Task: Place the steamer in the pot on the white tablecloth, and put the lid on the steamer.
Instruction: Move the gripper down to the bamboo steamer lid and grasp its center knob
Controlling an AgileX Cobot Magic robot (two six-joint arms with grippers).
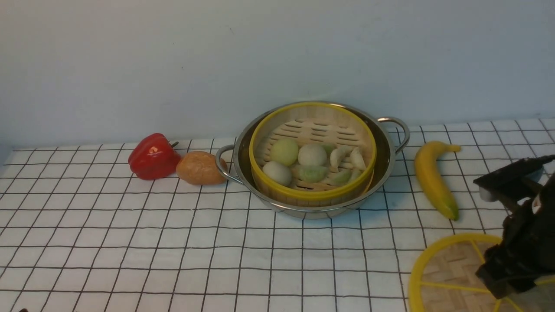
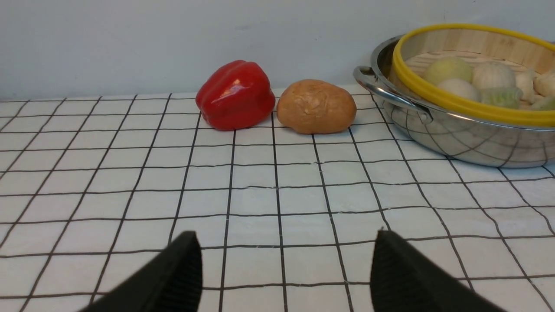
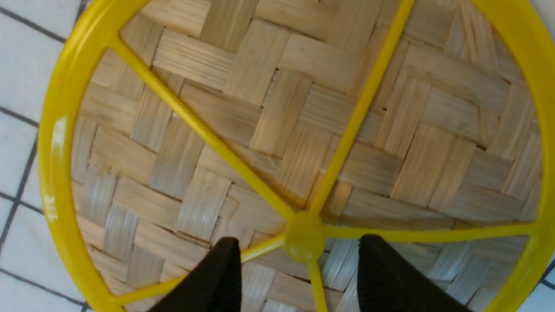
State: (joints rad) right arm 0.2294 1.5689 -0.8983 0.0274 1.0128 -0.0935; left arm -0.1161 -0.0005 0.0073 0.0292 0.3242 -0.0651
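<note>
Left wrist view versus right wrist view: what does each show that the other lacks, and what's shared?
Left wrist only: the glossy red bell pepper, the brown rounded lump, the shiny steel pot and the yellow-rimmed bamboo steamer sitting in it, beyond the open left gripper. Right wrist only: the flat woven bamboo lid, its centre between the tips of the closing right gripper. Shared: the white gridded tablecloth.
</note>
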